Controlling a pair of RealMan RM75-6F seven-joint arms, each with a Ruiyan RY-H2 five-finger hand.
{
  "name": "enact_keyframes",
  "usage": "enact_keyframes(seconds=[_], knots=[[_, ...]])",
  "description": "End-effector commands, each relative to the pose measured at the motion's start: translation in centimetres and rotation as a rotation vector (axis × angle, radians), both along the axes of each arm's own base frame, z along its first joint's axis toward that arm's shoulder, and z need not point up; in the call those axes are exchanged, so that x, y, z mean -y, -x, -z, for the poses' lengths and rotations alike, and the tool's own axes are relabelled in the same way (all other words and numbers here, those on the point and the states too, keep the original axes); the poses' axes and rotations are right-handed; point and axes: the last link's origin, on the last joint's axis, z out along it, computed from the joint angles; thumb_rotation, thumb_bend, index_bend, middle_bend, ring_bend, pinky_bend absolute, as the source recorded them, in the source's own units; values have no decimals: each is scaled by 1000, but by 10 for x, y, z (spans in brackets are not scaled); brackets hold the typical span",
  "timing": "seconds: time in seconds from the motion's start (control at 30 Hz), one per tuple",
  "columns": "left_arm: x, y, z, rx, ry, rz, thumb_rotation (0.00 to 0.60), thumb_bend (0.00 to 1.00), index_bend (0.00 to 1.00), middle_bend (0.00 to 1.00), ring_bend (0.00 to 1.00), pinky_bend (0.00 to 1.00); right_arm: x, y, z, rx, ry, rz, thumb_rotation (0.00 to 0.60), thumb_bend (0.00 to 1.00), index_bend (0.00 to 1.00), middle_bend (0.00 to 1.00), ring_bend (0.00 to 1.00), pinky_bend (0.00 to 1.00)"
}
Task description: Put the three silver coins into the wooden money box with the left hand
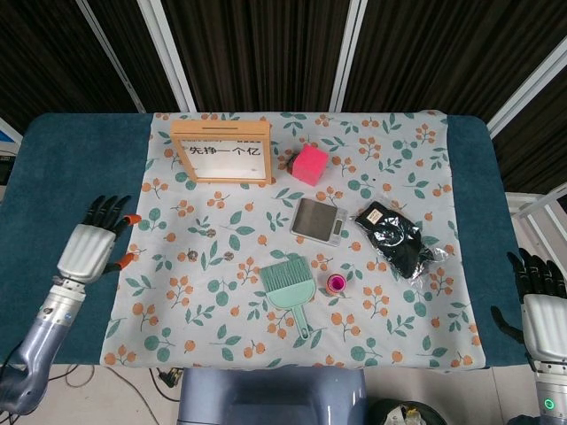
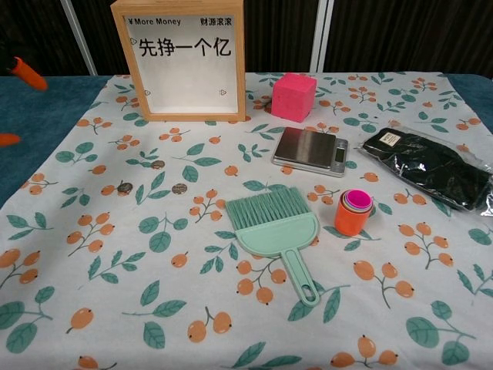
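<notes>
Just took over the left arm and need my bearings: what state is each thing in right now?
left hand: open, holds nothing, over the table's left edge
right hand: open, parked low on the right
three silver coins: loose on the cloth, none picked up
wooden money box: upright
mint brush: lying flat
nested cups: upright
scale: nothing on it
</notes>
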Motion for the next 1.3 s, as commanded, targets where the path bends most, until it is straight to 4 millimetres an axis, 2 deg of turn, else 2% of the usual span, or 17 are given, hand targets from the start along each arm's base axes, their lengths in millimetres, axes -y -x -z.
enact_keyframes(seconds=[0.03,0.23,0.43,0.57,1.3], knots=[[-19,-15,31,-32,66,36,600,250,323,26,0,0,1,0,0,2,1,2,600,358,11,20,23,0],[-25,-29,60,-61,112,78,600,257,340,27,0,0,1,0,-2,3,18,14,600,358,24,20,23,0],[-26,-29,78,-94,145,73,600,260,367,28,0,0,1,0,-2,1,15,11,600,358,24,20,24,0],[-25,-28,83,-103,151,77,600,273,402,32,0,0,1,1,-3,2,20,13,600,359,24,20,24,0],[-27,-18,101,-163,164,65,600,274,439,41,0,0,2,0,-3,7,26,10,600,358,23,21,24,0]])
